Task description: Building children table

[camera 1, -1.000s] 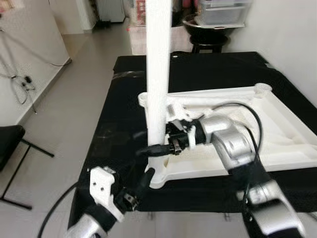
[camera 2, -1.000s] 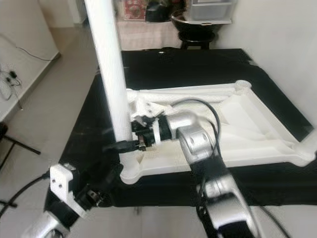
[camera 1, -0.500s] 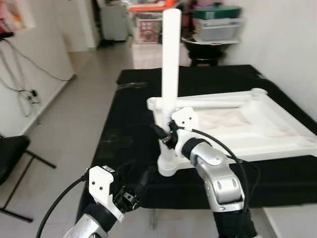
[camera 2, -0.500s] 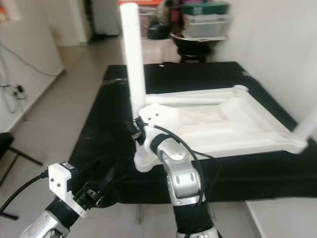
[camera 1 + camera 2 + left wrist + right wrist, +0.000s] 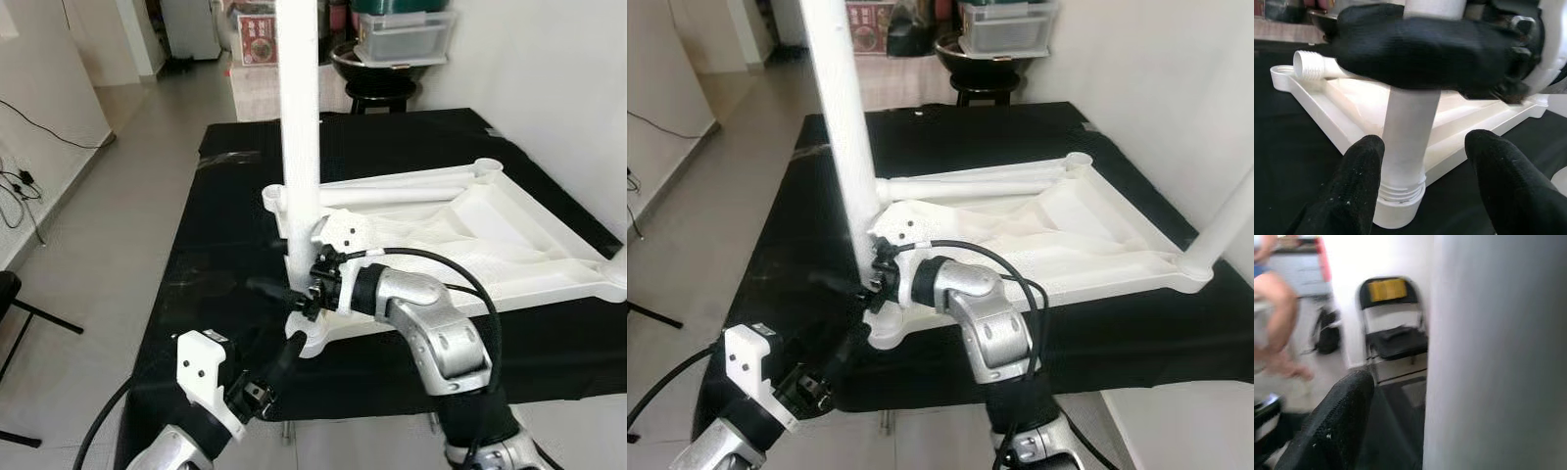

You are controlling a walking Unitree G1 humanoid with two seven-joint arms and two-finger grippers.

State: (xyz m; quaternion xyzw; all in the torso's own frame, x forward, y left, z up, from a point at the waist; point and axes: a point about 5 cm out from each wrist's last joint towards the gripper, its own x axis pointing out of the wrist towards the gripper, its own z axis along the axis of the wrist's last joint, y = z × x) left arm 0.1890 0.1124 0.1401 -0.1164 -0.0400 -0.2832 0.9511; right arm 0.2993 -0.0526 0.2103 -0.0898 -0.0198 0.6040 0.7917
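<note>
One white table leg (image 5: pixel 299 147), upright in the upturned tabletop's (image 5: pixel 509 235) corner socket, is between right gripper's open fingers; left gripper (image 5: pixel 284 357) fingers spread below. Screwing-in step judged underway; further twisting needed.

Bright, even daylight (right wrist view blurred), head views sharp.

White table leg (image 5: pixel 299 147), white tabletop frame (image 5: pixel 509 230); bench (image 5: pixel 235 225) cover black. Arms silver, jaws black. Floor (image 5: pixel 118 186) pale grey.
</note>
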